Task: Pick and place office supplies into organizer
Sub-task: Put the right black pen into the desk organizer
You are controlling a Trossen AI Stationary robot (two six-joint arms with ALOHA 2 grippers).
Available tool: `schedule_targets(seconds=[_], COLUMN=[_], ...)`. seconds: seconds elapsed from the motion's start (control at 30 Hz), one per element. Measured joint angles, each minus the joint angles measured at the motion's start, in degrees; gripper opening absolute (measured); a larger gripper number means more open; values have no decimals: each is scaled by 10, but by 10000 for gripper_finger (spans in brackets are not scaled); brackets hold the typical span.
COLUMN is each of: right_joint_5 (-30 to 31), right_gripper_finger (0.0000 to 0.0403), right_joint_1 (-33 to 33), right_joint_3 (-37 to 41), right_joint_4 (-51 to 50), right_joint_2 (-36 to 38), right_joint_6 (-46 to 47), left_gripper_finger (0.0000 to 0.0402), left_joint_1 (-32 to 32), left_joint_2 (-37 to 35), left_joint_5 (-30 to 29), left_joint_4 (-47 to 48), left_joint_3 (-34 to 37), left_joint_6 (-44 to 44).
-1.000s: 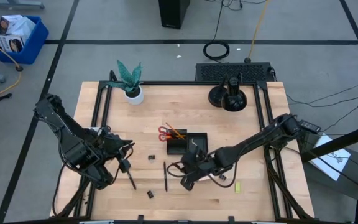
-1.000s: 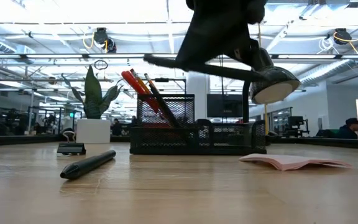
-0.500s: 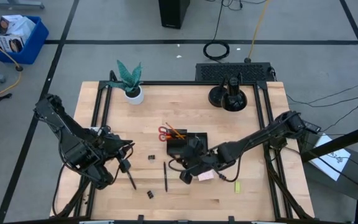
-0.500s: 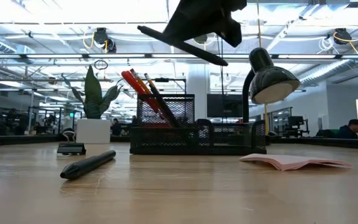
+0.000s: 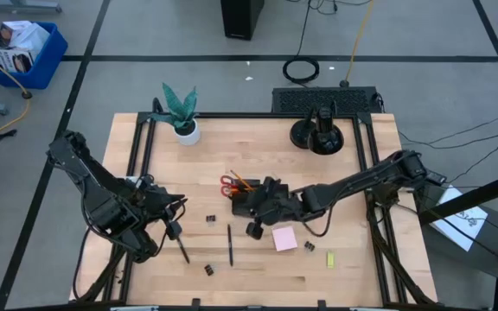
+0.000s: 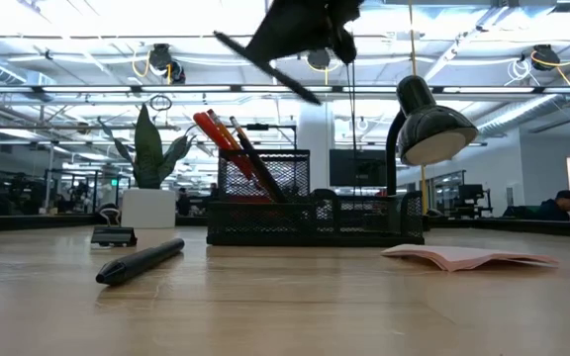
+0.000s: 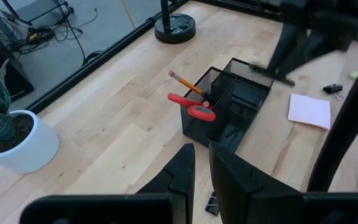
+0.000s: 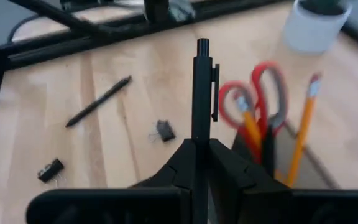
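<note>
Right claw (image 8: 201, 148) grips pen (image 8: 202, 93) beside scissors (image 8: 261, 94).

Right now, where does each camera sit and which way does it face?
High: overhead, straight down; both arms, organizer.
Low: tabletop height, level across; right gripper with pen above.
Left wrist: past left gripper, toward scissors.
Right wrist: past right gripper, pen upright, toward pencils.
Shared: every view shows the organizer.

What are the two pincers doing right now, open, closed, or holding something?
Left pincer: closed, or nearly so, holding nothing, waiting near the table's left edge.
Right pincer: shut on a black pen, above the organizer.
</note>
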State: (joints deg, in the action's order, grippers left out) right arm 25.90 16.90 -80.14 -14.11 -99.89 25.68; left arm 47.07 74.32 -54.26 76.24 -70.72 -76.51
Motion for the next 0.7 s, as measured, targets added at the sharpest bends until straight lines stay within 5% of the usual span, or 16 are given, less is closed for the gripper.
schedule_targets(seconds=[0.2, 0.7], right_joint_5=[59, 53], right_gripper_finger=[15, 16], right_joint_1=[-12, -72], right_joint_3=[0, 45], right_joint_4=[21, 128], right_joint_2=[39, 41], right_joint_6=[-82, -159], left_gripper_finger=[53, 53], left_joint_1=[0, 0], left_joint_2=[0, 0], left_joint_5=[1, 0], left_joint_4=[-1, -1], left_joint_3=[0, 0], left_joint_6=[1, 1])
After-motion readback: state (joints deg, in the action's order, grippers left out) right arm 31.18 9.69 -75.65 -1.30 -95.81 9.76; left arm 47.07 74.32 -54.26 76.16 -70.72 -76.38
